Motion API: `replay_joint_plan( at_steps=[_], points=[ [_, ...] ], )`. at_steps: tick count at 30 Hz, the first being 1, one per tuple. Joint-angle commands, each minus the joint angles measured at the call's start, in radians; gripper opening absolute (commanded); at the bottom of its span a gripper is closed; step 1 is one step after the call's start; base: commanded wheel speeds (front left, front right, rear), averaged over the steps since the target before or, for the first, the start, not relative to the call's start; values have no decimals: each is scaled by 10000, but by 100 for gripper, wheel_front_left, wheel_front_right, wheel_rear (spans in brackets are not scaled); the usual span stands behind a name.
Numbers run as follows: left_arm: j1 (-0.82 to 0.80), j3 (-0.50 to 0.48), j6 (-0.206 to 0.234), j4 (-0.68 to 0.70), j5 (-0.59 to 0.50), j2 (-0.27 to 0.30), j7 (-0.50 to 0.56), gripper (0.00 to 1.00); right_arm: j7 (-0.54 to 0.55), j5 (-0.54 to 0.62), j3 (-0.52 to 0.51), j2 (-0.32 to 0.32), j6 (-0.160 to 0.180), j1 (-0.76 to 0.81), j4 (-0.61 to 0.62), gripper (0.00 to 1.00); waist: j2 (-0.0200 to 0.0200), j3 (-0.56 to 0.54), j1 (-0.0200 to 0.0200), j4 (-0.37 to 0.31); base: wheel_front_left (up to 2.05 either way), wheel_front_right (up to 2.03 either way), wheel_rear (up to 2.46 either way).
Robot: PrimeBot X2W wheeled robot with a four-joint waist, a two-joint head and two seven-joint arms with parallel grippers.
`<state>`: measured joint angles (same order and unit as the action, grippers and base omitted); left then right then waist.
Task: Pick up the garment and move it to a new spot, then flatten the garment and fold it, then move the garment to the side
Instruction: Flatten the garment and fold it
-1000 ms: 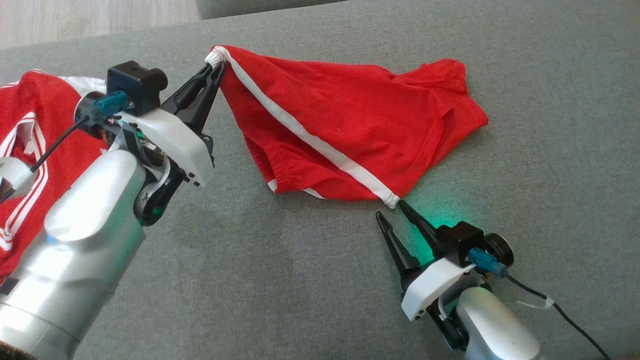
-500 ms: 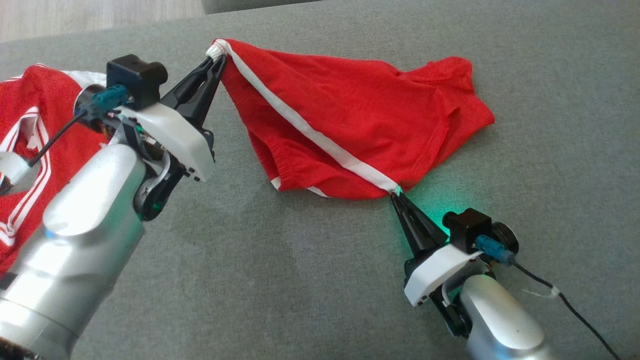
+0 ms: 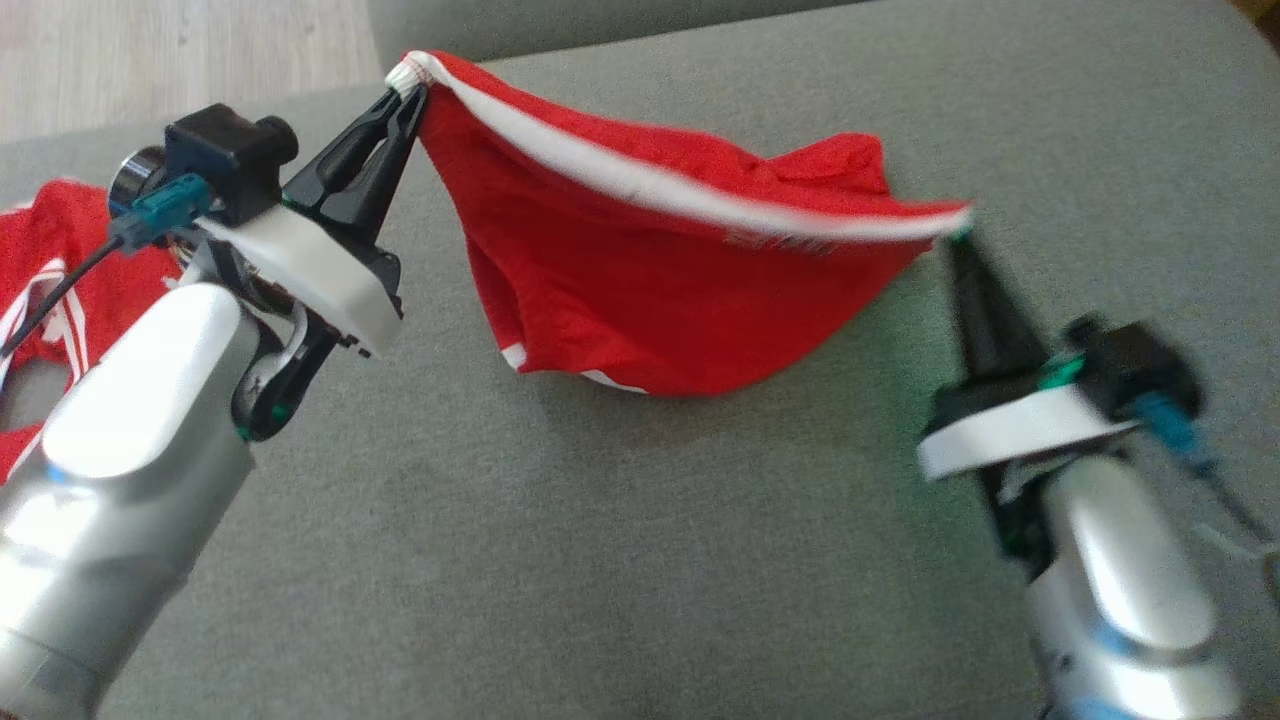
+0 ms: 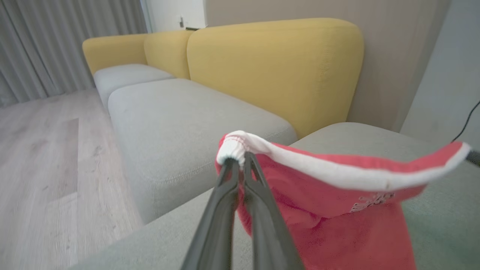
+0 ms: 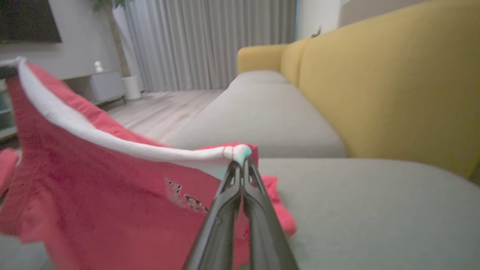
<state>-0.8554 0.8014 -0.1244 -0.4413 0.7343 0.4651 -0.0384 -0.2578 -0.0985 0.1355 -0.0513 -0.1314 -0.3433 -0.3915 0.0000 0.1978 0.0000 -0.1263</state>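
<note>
Fingers point(image 4: 220, 210) of left gripper point(image 3: 404, 98) closed tight on one end of the garment's point(image 3: 650, 290) white band point(image 3: 640, 185). Right gripper point(image 3: 958, 240) likewise pinched shut on the other end, seen clearly in right wrist view, arm blurred in head view. Garment hangs between the two, band stretched across the top, red body sagging, bottom hem seemingly touching the grey seat point(image 3: 600, 540). Step looks like lift-and-carry to a new spot. To do it well: raise both ends level so the hem clears the seat, hold the band taut without yanking, since a thin pinch on a corner could slip. Steer away from the other red cloth point(image 3: 50, 250) at far left. When setting down, let the hem land first, then draw the band away so it lies flat.
</note>
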Motion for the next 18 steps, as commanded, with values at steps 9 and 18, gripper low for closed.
replay_joint_plan(
  at_steps=[9,18],
  points=[
    [-817,103,-56,2644,-245,1317,-142,0,-40,1862,-2093,-28,7,-1880,3098,0,0,-707,0,-252,0,0,0],
    [-2102,127,-61,4454,508,2022,381,0,-40,2487,-2281,-1243,7,-4070,3100,0,0,-500,0,-265,0,0,0]
  ],
)
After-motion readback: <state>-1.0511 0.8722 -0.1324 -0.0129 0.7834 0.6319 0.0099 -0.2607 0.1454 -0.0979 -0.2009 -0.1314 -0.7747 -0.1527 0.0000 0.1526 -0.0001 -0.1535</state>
